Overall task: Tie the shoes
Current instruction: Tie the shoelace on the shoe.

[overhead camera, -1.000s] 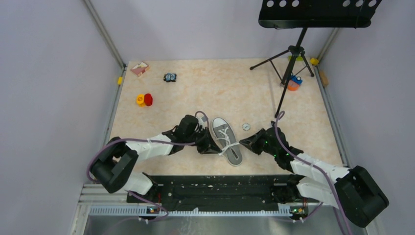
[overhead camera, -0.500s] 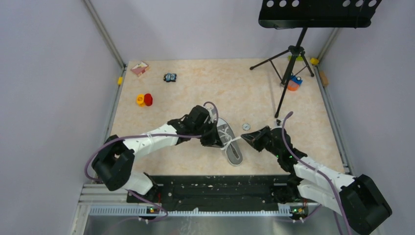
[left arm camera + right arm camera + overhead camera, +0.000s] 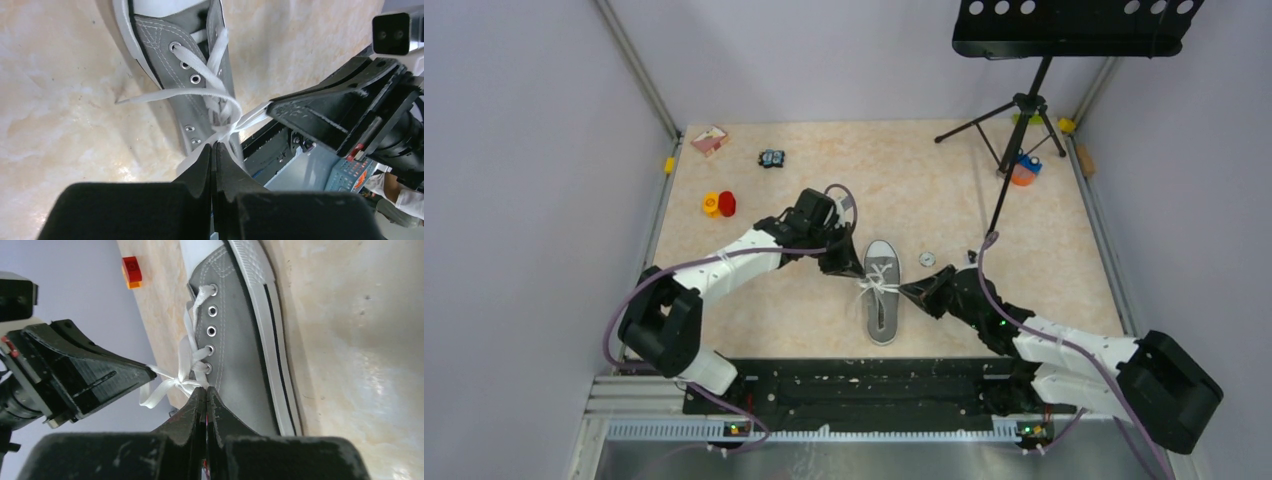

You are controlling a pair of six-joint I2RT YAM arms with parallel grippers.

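A grey canvas shoe (image 3: 882,305) with a white sole lies lengthways at the table's middle, toe cap away from the arms. Its white laces (image 3: 876,287) cross in a loose knot over the tongue. My left gripper (image 3: 854,271) is at the shoe's left side, shut on a lace strand (image 3: 222,135) that runs from its tips (image 3: 214,146) to the knot. At the shoe's right side, my right gripper (image 3: 904,291) is shut on another strand at its tips (image 3: 205,389). One free lace end (image 3: 150,96) trails over the table, and a small loop (image 3: 152,392) hangs by the knot.
A music stand's tripod (image 3: 1022,120) stands at the back right, with an orange and blue object (image 3: 1024,170) by its leg. A small round disc (image 3: 927,259) lies just right of the toe. Red and yellow blocks (image 3: 719,204), a toy car (image 3: 771,158) and a pink card (image 3: 709,139) sit at the back left.
The shoe has swung from a tilt to lie straight. My left gripper stayed at the shoe's left and moved a little toward the back. My right gripper came in closer to the shoe.
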